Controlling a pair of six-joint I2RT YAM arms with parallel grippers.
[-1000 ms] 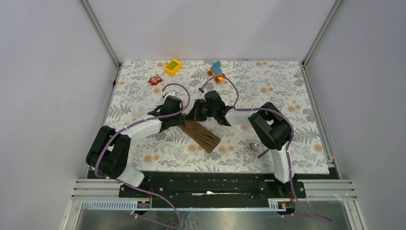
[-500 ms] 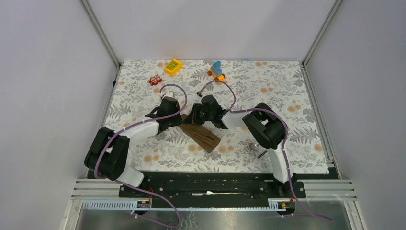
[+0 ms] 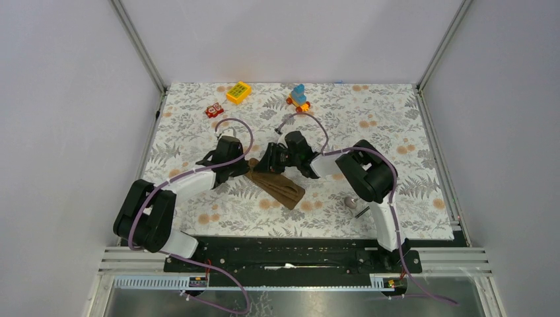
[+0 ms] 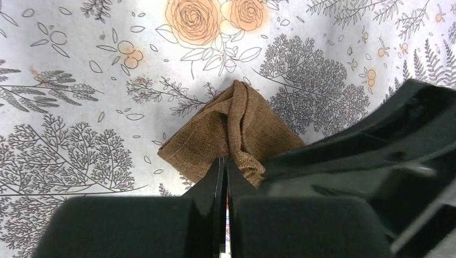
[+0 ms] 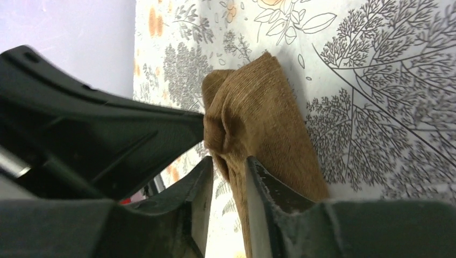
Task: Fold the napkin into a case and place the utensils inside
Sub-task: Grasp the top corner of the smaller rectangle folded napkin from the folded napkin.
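Observation:
The brown napkin (image 3: pixel 282 189) lies folded into a narrow strip, slanting from the table's middle toward the near right. My left gripper (image 3: pixel 245 169) is at its far left end. In the left wrist view the gripper (image 4: pixel 225 159) is shut, pinching a raised fold of the napkin (image 4: pixel 236 121). My right gripper (image 3: pixel 263 164) faces it from the right. In the right wrist view it (image 5: pixel 228 161) is slightly open and straddles the napkin's (image 5: pixel 266 121) bunched edge, with cloth against one finger (image 5: pixel 263 180). The silver spoon (image 3: pixel 351 200) and the dark stick (image 3: pixel 362 211) lie by the right arm's base.
A yellow block (image 3: pixel 238 92), a red toy (image 3: pixel 213 110) and a blue-and-orange toy (image 3: pixel 298 98) stand near the far edge of the floral tablecloth (image 3: pixel 396 125). The two grippers nearly touch each other over the napkin's end. Grey walls enclose the table.
My left gripper has hardly moved. My right gripper has moved slightly nearer. The napkin's far end has shifted a little.

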